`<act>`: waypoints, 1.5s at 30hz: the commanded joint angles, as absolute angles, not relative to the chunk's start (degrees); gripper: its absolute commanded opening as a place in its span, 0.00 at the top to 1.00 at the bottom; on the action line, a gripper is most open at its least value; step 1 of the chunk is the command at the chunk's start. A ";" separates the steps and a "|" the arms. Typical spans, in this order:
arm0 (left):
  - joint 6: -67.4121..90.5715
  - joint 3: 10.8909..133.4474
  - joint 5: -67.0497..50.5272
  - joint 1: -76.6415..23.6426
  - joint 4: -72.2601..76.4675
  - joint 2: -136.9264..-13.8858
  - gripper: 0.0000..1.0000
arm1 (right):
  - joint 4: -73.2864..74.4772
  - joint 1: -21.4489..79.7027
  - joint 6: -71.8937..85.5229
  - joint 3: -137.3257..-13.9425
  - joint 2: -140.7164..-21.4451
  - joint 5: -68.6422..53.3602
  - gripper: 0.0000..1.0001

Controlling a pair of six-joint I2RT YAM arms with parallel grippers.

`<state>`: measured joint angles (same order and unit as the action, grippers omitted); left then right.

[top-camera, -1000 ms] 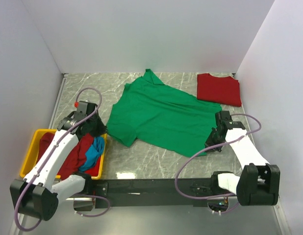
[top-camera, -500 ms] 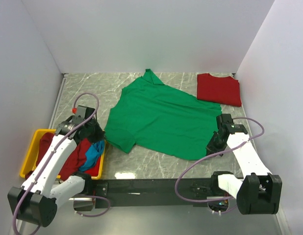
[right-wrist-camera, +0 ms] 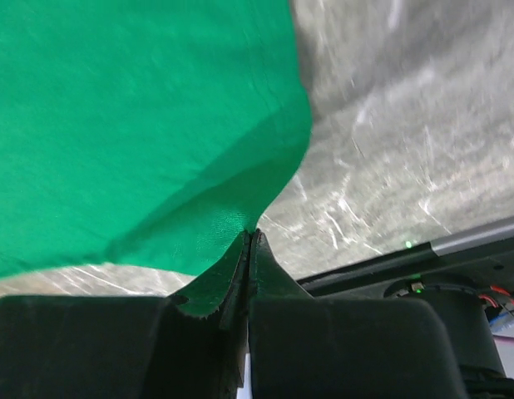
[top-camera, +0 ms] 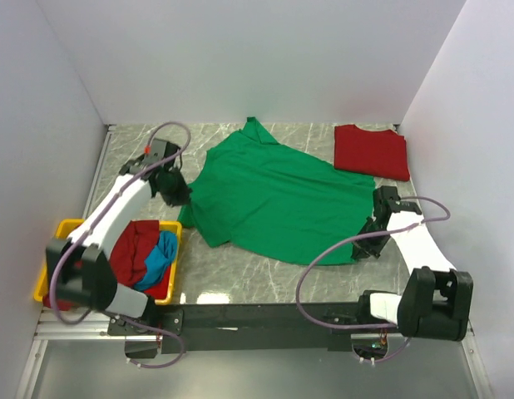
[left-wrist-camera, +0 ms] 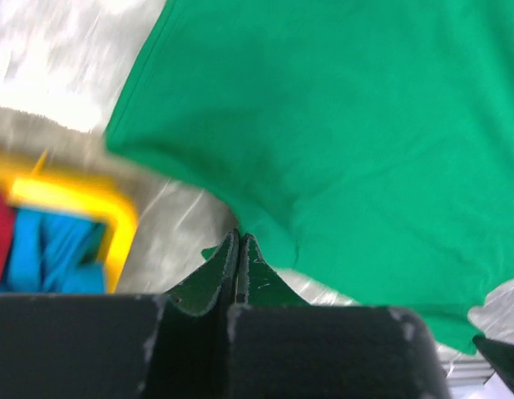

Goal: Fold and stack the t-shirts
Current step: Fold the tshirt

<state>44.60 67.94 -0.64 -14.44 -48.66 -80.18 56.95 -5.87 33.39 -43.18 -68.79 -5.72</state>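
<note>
Currently early: red shirt [top-camera: 372, 151] folded; green shirt [top-camera: 274, 199] unfolded, pinched at opposite edges by left gripper [left-wrist-camera: 239, 241] and right gripper [right-wrist-camera: 249, 237]; more shirts [top-camera: 149, 253] waiting in bin [left-wrist-camera: 70, 194].

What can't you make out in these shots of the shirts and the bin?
- Top view: the left arm covers part of the yellow bin; the shirts inside can't be counted.
- Left wrist view: bin blurred, cut off at the left edge.
- Top view: left gripper and right gripper hide their own fingertips on the green t-shirt.
- Red t-shirt: layers too small to count.
</note>
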 commanded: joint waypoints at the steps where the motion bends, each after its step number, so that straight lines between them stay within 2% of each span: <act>1: 40.87 75.13 -1.67 -14.33 -44.74 -86.81 0.99 | 54.23 -6.94 33.31 -47.28 -71.01 -6.50 1.00; 15: 33.93 104.12 -5.63 -14.33 -46.67 -112.74 0.99 | 50.54 -9.67 34.54 -55.10 -84.54 -8.96 1.00; 21: 32.26 114.42 -6.76 -14.24 -48.16 -120.13 0.99 | 48.61 -9.84 35.68 -56.60 -88.42 -10.11 1.00; 27: 31.55 119.17 -8.52 -14.24 -48.08 -123.39 0.99 | 48.69 -10.37 36.47 -58.35 -89.21 -9.23 1.00; 45: 29.44 118.57 -9.05 -14.24 -44.91 -123.58 1.00 | 49.66 -14.24 36.21 -57.92 -86.49 -6.94 1.00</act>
<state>30.63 117.01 -9.15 -14.41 -47.24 -124.73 49.60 -13.50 35.79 -57.63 -88.88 -8.23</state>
